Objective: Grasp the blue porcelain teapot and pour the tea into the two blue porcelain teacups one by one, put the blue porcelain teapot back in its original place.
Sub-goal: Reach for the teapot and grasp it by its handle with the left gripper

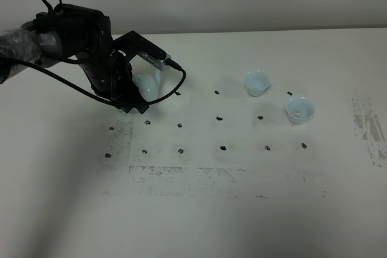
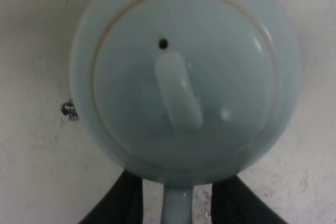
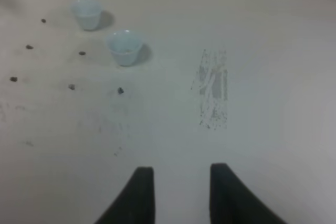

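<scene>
Exterior high view is showing me the blue porcelain teapot (image 1: 147, 84) sitting on the counter (image 1: 199, 222) at about ten o'clock from the middle, half hidden under the left arm (image 1: 72, 34). The left claw (image 2: 177, 184) is reaching down over it. Through the left wrist camera I am seeing its dark fingers (image 2: 126, 203) standing either side of the loop handle (image 2: 176, 208). Slivers of bare counter are showing between each finger and the handle, so the claw is looking open around the handle rather than clamped on it.

The farther blue porcelain teacup (image 1: 256, 82) is waiting at roughly two o'clock, well apart from the pot, and the nearer blue porcelain teacup (image 1: 299, 109) is standing near it at its four o'clock. Both are looking pale inside, with no dark tea that I can make out, though they are small.

The right claw (image 3: 181, 169) is hanging off to the side, fingers parted and holding nothing.

Going by the empty-looking cups, I am judging the job as barely begun. Closing on the handle, lifting, both pours and setting the pot back are all looking undone.
</scene>
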Robot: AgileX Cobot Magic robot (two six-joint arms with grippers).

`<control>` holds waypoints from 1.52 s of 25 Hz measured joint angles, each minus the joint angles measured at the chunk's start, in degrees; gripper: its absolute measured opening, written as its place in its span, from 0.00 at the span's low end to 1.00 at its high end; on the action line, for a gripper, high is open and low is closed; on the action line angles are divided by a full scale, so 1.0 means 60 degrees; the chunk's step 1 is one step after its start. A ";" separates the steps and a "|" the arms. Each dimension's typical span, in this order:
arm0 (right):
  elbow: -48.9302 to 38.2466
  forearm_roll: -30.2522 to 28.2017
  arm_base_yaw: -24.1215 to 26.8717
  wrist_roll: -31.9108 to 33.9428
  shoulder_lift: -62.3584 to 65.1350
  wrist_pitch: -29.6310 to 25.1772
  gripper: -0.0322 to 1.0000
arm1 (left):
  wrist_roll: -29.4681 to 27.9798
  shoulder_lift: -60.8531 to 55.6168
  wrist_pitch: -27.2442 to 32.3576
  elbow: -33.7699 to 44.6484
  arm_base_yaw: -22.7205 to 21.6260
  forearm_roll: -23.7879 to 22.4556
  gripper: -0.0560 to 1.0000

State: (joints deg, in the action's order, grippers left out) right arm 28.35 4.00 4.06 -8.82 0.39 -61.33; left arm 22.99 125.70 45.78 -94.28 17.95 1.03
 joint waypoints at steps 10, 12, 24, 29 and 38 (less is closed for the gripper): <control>0.0000 0.0000 0.0000 0.0000 0.0000 0.0000 0.31 | 0.0007 0.0000 0.0000 -0.0011 0.0000 -0.0010 0.34; 0.0000 0.0000 0.0000 0.0000 0.0000 0.0000 0.31 | 0.0007 0.0000 0.0000 -0.0011 0.0000 -0.0019 0.34; 0.0000 0.0000 0.0000 0.0000 0.0000 0.0000 0.31 | 0.0007 0.0000 0.0140 -0.0011 0.0000 -0.0172 0.22; 0.0000 0.0000 0.0000 0.0000 0.0000 0.0000 0.31 | 0.0010 0.0000 0.0171 -0.0011 0.0000 -0.0172 0.11; 0.0000 0.0000 0.0000 0.0000 0.0000 0.0000 0.31 | 0.0027 0.0000 0.0171 -0.0013 0.0000 -0.0172 0.11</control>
State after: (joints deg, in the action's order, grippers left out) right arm 28.35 4.00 4.06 -8.82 0.39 -61.33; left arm 23.15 125.70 46.80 -94.36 17.95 0.00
